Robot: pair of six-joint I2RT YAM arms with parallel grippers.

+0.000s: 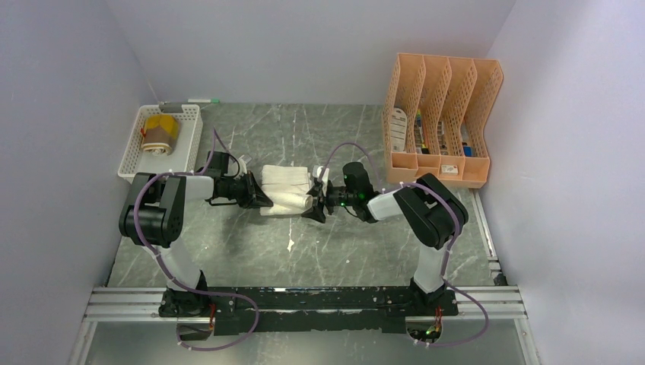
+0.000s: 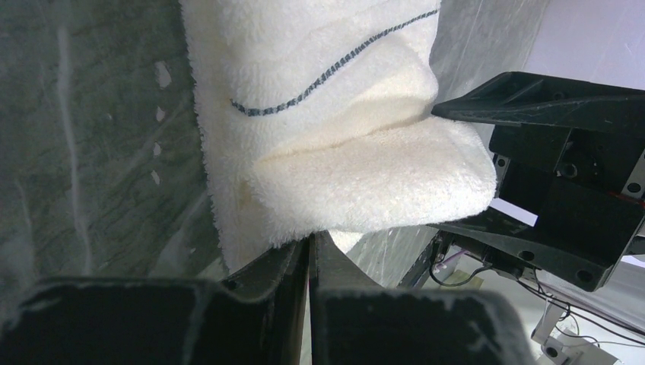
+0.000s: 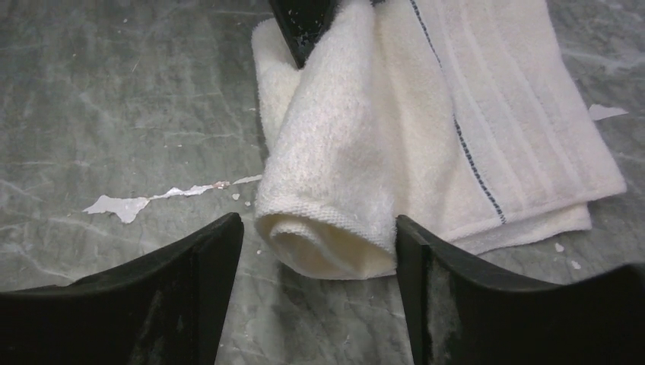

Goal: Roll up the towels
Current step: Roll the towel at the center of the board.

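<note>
Your cream towel (image 1: 287, 190) lies mid-table (image 1: 342, 251), its near part rolled into a fat tube and the rest flat, with a thin dark stitched line across it. Your right gripper (image 3: 318, 219) stands wide open, a finger on either side of the roll's end, holding nothing. Your left gripper (image 2: 310, 242) is closed at the opposite end; you cannot tell whether cloth is nipped between its tips. White flecks (image 3: 125, 205) mark the grey surface beside the roll. Further out, the yellow-brown towel (image 1: 158, 133) sits rolled in the white basket (image 1: 192, 141) at far left. An orange file rack (image 1: 441, 99) stands far right.
</note>
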